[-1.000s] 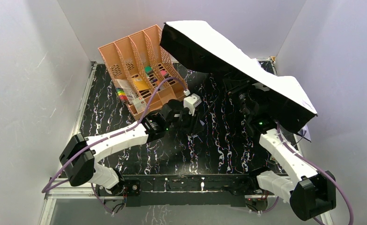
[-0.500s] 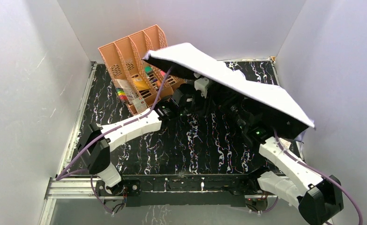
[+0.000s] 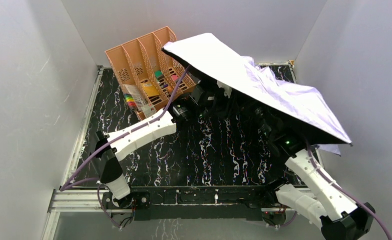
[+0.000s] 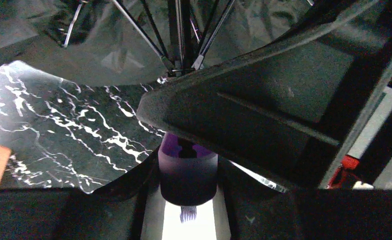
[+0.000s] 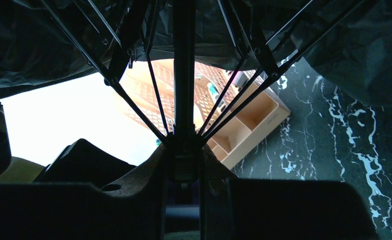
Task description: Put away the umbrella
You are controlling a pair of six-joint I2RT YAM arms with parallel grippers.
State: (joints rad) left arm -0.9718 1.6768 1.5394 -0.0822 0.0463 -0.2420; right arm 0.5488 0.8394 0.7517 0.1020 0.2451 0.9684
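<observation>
The umbrella [image 3: 264, 90] is open, its pale lavender canopy tilted over the back right of the table and creased on its right half. Both gripper tips are hidden under it in the top view. In the left wrist view my left gripper [image 4: 187, 192] is shut on the umbrella's purple handle [image 4: 187, 172], with the dark shaft [image 4: 180, 35] and ribs rising beyond. In the right wrist view my right gripper [image 5: 183, 172] is shut on the runner [image 5: 183, 160] at the base of the ribs, round the shaft [image 5: 183, 75].
A peach file organiser [image 3: 133, 65] with coloured stationery stands at the back left, its right end under the canopy; it also shows in the right wrist view [image 5: 256, 117]. White walls close in the black marbled table [image 3: 204, 155] on three sides.
The canopy has lifted a little and crumpled along its right side. My left arm has reached further back under it. My right arm has shifted slightly toward the front.
</observation>
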